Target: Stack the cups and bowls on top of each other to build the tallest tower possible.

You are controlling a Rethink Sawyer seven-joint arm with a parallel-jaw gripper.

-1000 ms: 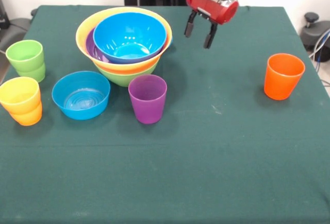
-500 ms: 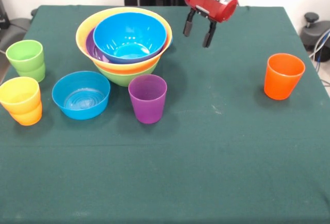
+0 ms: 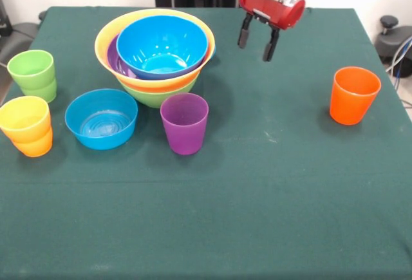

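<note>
The tower (image 3: 154, 58) stands at the back left: a big blue bowl (image 3: 162, 45) nested in a purple and a yellow bowl, over an orange layer and a lime green base bowl (image 3: 156, 95). A smaller blue bowl (image 3: 101, 118) and a purple cup (image 3: 185, 123) stand in front of it. At the left edge are a green cup and a yellow cup (image 3: 25, 118). A lone orange cup (image 3: 353, 94) stands at the right. My gripper (image 3: 256, 47) hangs open and empty above the cloth, right of the tower.
The green cloth table (image 3: 257, 196) ends close behind the tower and just beyond the lone orange cup. A black wheeled base (image 3: 393, 35) sits past the right edge.
The gripper has shifted a little to the right, away from the tower, still open. The cups and bowls have not moved.
</note>
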